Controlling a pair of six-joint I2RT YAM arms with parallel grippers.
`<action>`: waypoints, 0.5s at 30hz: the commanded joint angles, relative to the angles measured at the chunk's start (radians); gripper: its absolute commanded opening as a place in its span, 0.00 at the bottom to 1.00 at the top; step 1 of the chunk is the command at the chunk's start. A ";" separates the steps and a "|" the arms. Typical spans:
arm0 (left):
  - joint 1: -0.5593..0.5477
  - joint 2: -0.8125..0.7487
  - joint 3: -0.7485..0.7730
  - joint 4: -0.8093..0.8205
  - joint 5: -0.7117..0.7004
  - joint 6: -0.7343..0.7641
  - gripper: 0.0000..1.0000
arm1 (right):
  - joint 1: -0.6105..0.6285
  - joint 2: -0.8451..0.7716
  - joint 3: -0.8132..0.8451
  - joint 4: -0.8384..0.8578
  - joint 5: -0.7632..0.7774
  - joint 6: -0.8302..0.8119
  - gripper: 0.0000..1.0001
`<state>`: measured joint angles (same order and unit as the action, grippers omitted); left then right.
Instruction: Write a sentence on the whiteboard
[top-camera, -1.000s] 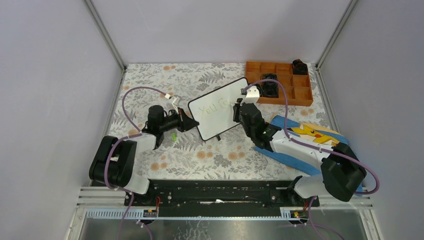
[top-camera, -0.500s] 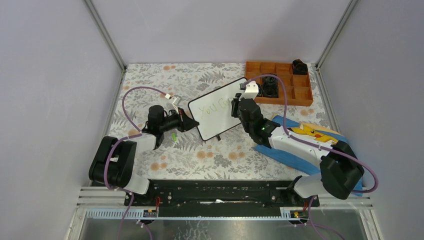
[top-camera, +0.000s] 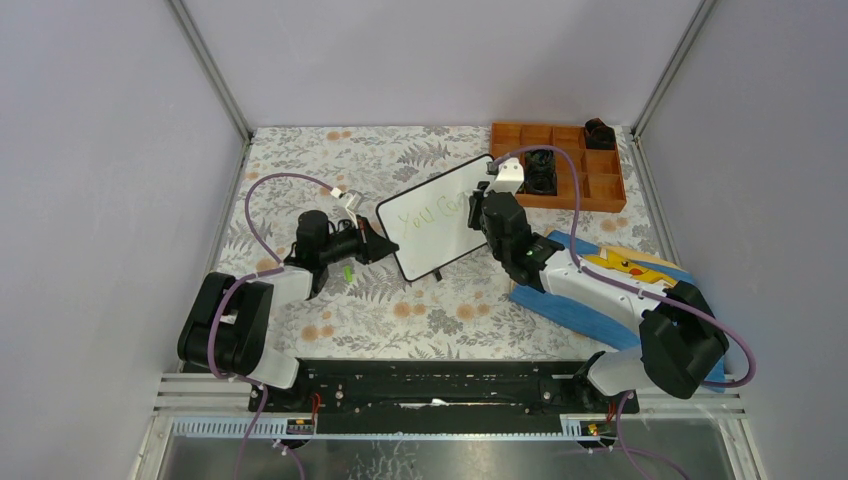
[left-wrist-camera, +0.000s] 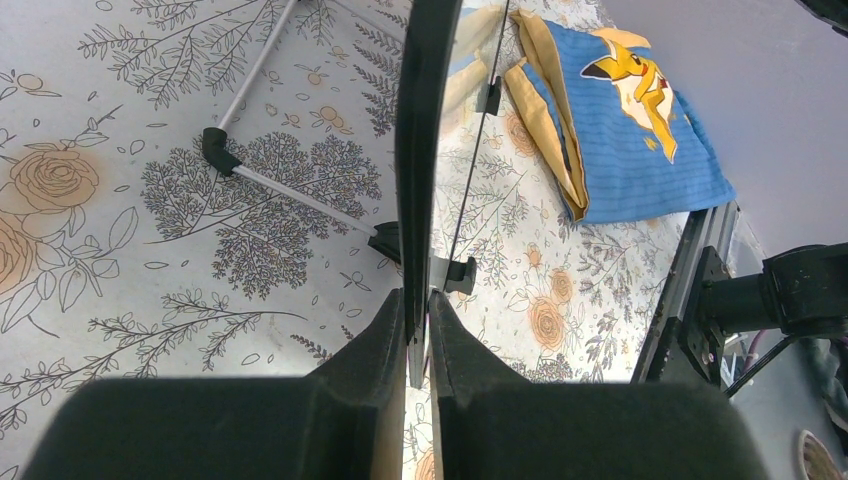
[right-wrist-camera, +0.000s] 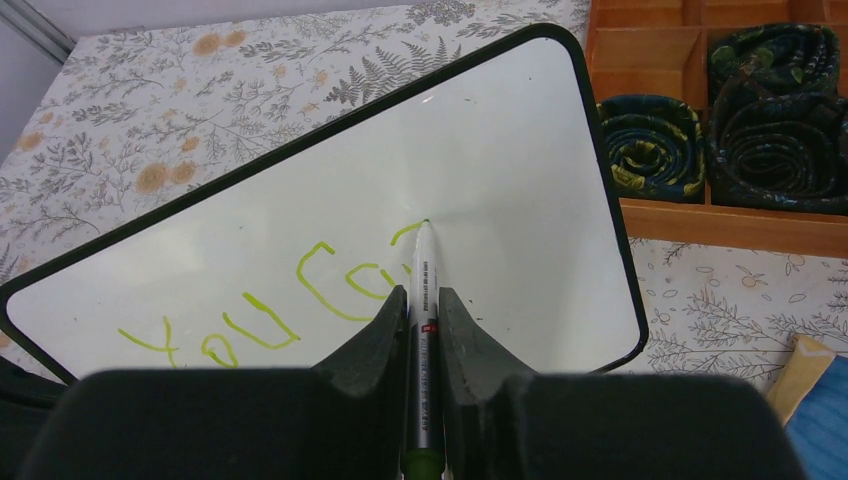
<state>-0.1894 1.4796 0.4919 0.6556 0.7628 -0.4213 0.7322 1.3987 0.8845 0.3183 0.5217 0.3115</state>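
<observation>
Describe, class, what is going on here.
The left gripper clamps the edge of the whiteboard, holding it propped at a tilt. The right gripper grips a pen whose tip touches the board. The sentence is unfinished: green letters read about "You Ca", with another stroke begun.

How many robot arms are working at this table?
2. The left arm clamps the whiteboard by its edge; the right arm holds a pen to its face. No others show.
</observation>
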 joint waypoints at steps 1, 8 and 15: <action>-0.005 0.004 0.002 -0.074 -0.058 0.050 0.00 | -0.008 -0.014 -0.002 -0.002 0.003 0.013 0.00; -0.005 0.005 0.002 -0.075 -0.059 0.050 0.00 | -0.008 -0.036 -0.041 -0.016 0.001 0.030 0.00; -0.008 0.004 0.004 -0.079 -0.062 0.052 0.00 | -0.008 -0.050 -0.055 -0.029 0.003 0.036 0.00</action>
<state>-0.1902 1.4792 0.4934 0.6525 0.7620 -0.4164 0.7319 1.3792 0.8330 0.3019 0.5217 0.3302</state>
